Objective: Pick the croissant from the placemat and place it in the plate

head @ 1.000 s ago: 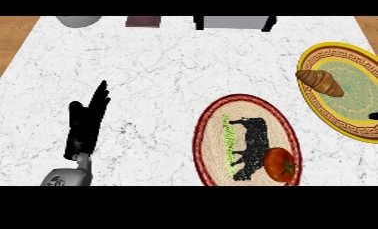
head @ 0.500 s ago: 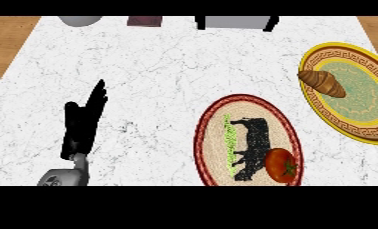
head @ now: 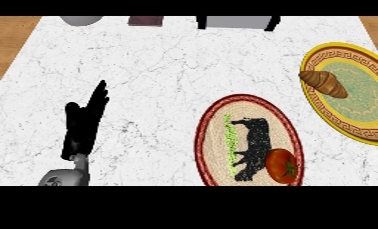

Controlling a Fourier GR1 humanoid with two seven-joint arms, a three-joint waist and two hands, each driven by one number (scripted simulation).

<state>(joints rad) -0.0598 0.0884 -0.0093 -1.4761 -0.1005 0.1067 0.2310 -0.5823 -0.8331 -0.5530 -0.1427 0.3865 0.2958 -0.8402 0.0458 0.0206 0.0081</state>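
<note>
Golden croissant [head: 323, 83] lies on the yellow plate [head: 334, 116] at the desk's [head: 162, 68] far right edge, not on the red-rimmed placemat [head: 212, 125] with the tomato [head: 281, 165]. Only my left hand [head: 83, 123] shows, fingers straight and pressed together, holding nothing; I judge the placing done, so I should keep clear of the plate

Croissant [head: 323, 83] lies on the plate [head: 322, 59].

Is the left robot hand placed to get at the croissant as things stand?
Probably not easily: the left robot hand rests open at the counter's left, while the croissant lies on the yellow plate far right, beyond the placemat.
</note>
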